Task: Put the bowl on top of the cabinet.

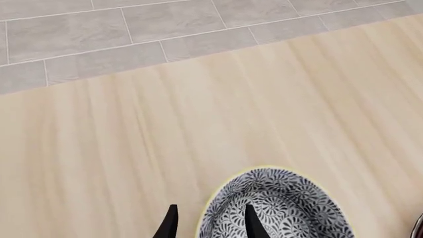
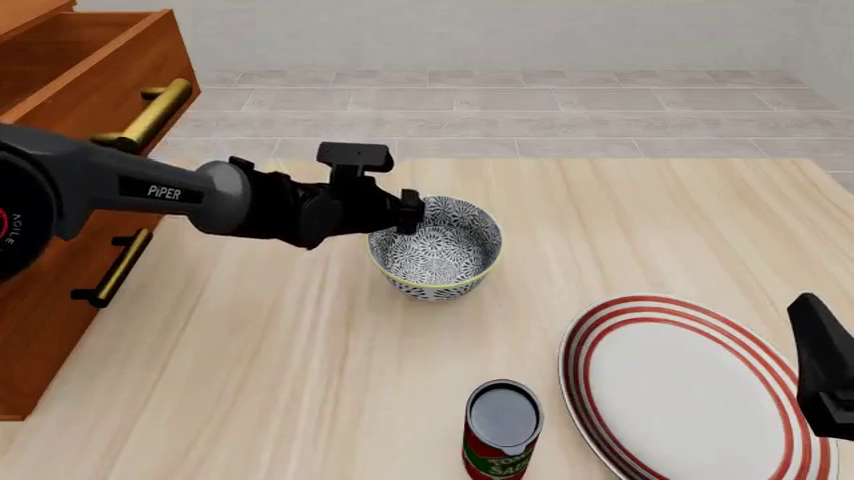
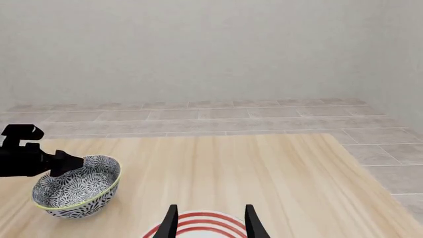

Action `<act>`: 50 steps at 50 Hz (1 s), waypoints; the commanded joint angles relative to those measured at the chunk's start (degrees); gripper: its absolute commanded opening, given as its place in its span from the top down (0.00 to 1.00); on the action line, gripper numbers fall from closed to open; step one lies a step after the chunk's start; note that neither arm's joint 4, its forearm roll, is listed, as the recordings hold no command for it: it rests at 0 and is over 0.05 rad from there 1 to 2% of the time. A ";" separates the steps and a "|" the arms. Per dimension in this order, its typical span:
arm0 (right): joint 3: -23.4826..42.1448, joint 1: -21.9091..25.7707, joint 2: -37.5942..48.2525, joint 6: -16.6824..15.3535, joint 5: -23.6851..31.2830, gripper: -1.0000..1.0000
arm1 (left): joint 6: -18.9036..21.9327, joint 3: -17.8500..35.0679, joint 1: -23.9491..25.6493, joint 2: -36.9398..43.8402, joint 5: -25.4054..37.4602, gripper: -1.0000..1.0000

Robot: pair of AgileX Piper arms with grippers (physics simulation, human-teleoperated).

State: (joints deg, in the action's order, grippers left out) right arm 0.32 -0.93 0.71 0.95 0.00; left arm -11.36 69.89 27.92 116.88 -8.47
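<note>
Deep round bowl (image 2: 437, 247), blue-grey floral pattern, yellowish-green rim.

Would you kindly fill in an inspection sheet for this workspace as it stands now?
Surface: light wooden table, unmarked.
Job's things: bowl upright on the table, not lifted; cabinet at the table's left, top drawer open.
Clutter: red-ringed plate at right; can standing in front of the bowl.
Grippers: left gripper open, fingers astride the bowl's rim; right gripper open, above the plate.
Cables: nothing seen.
Surroundings: grey tiled floor, plain wall.
</note>
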 commanded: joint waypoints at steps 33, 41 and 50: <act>0.00 0.02 -0.02 -0.02 0.02 0.00 | -1.65 -2.21 0.30 -0.83 -1.95 1.00; 0.00 -0.01 -0.02 0.02 0.02 0.00 | -1.71 -2.49 0.31 -2.05 -1.45 1.00; 0.00 0.02 -0.02 -0.01 0.02 0.00 | -1.77 -3.19 -0.59 -5.11 -0.57 1.00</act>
State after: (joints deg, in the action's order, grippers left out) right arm 0.32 -0.92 0.68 0.94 0.02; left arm -13.52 67.27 28.21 114.11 -9.71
